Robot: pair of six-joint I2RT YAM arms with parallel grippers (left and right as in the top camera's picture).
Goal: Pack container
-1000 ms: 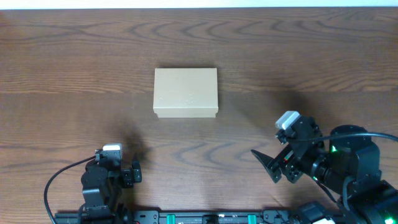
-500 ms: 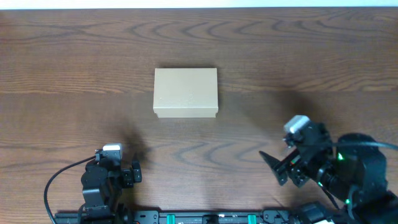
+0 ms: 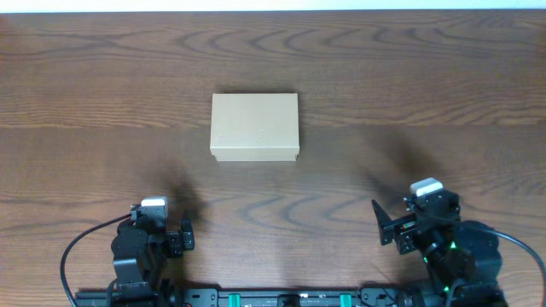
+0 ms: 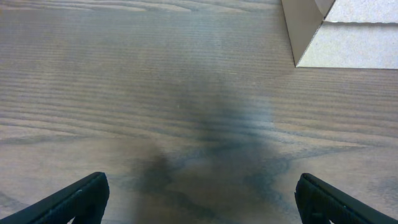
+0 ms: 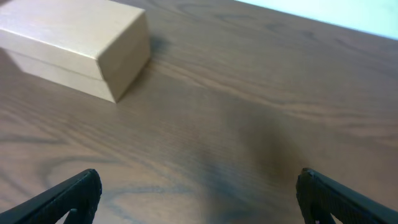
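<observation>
While the left arm sits folded at the near edge of the table (image 3: 426, 68) and the right arm is still moving back and down toward it, I log the hands first. On the left gripper (image 4: 208, 199) the jaws are spread wide. Its two black fingertips (image 4: 87, 196) just show at the bottom corners of the left wrist view, with only bare wood between them. The right gripper (image 5: 202, 196) stands the same way: jaws wide, tips at the bottom corners of its own view, holding nothing.

From overhead, the left arm (image 3: 141, 251) is tucked in at near left, and a black cable (image 3: 72, 256) loops off its left side. The right arm (image 3: 444, 247) is at near right, with one dark finger pointing left toward the middle of the table. A soft dark shadow (image 4: 211, 143) lies on the wood just ahead of each gripper.

The box (image 3: 255, 126) is plain tan cardboard, resting flat on the table. It lies on the far side of both arms and well apart from each. Left to right it sits between them, somewhat nearer the left arm's side. From above the lid looks down, and a narrow lip shows along the near edge. The left wrist view catches only one corner of it, at far right. The right wrist view shows it at far left, with one end wall and one long side toward the camera and a seam running along the long side below the top.

The table is dark brown wood with strong grain, and a pale strip (image 3: 273, 4) runs along its far edge.
</observation>
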